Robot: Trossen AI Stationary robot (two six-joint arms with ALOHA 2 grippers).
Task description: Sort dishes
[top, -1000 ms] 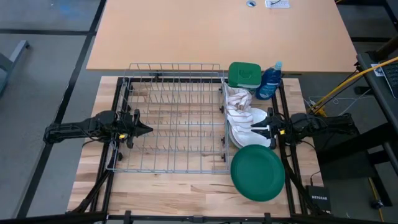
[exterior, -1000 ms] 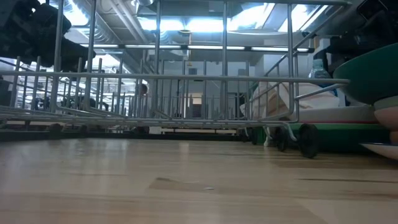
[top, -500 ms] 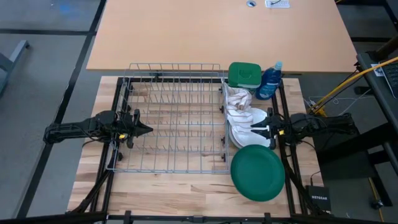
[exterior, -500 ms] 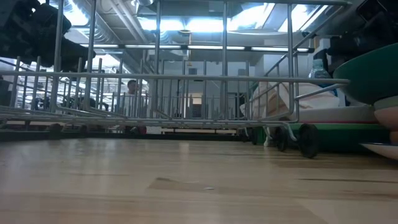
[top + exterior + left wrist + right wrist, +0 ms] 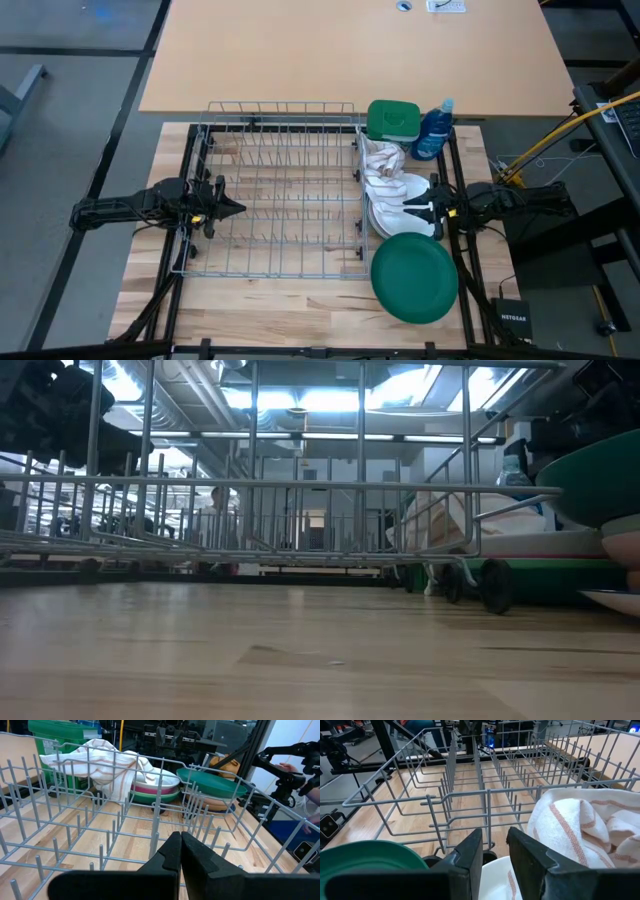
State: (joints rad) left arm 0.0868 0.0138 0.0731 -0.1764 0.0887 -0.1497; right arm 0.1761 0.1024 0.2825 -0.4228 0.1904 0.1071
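High view, bench: pale wood bench (image 5: 290, 310) framed by dark rails, a bare strip along the near edge; larger tan tabletop (image 5: 350, 50) beyond.
High view, rack: wire dish rack (image 5: 280, 190) mid-bench, no dish in it.
High view, plates: stack of plates (image 5: 395, 205) just beside the rack's right edge, a beige-and-white cloth (image 5: 385, 165) draped over it; dark green plate (image 5: 415, 277) nearer, overlapping the stack's near edge.
High view, far edge: green tub (image 5: 392, 120) and blue bottle (image 5: 434, 130) side by side.
High view, left claw (image 5: 236, 208): shut, empty, at the rack's left wall.
High view, right claw (image 5: 410, 207): over the white top plate, fingers a little apart; whether touching it, hard to tell.
Low view: bare wood in front, rack wires across, plate edges at right; room behind with ceiling lights and a person (image 5: 218, 500) far off.
Left wrist view: closed fingers over the rack floor, open space between the tines ahead.
Right wrist view: fingers parted above white plate and cloth, rack beyond.
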